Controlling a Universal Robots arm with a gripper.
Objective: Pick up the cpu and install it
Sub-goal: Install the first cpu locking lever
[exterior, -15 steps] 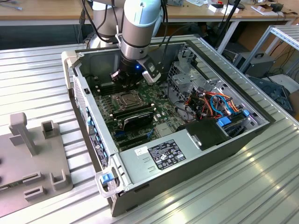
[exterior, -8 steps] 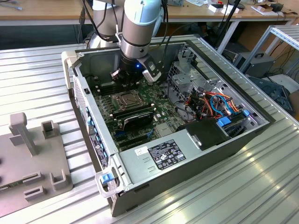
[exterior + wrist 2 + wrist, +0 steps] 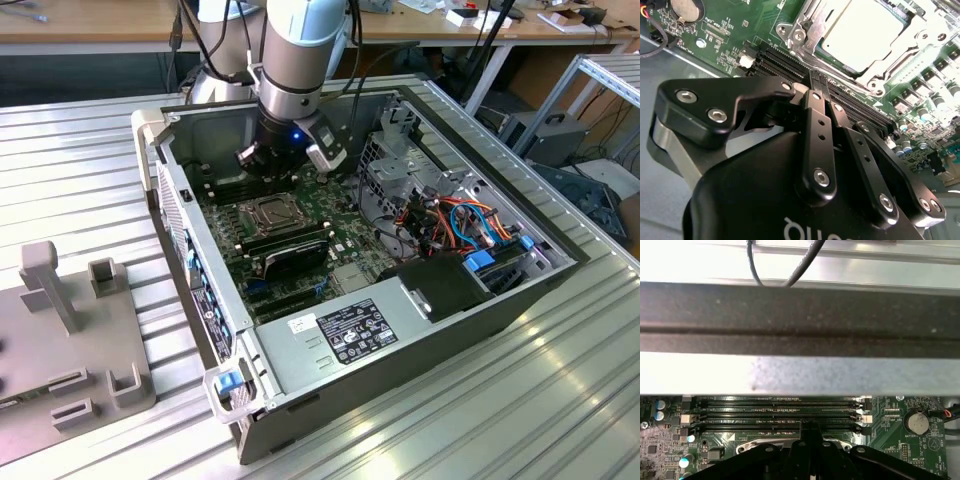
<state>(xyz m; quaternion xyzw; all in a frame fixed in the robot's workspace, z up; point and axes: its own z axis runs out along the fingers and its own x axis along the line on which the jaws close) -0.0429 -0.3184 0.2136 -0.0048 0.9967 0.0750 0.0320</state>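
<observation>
The gripper (image 3: pixel 821 95), fingers pressed together on nothing, hangs over the memory slots (image 3: pixel 790 62); the cpu (image 3: pixel 865 30) lies seated just beyond its tips.

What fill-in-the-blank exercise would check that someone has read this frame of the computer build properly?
1. The cpu lies ____ the shiny socket frame.
2. The gripper points its tips at the long black memory ____ beside that frame.
3. In the first wrist view, a round silver coin ____ sits on the green motherboard.

Missing words: inside; slots; battery
</observation>
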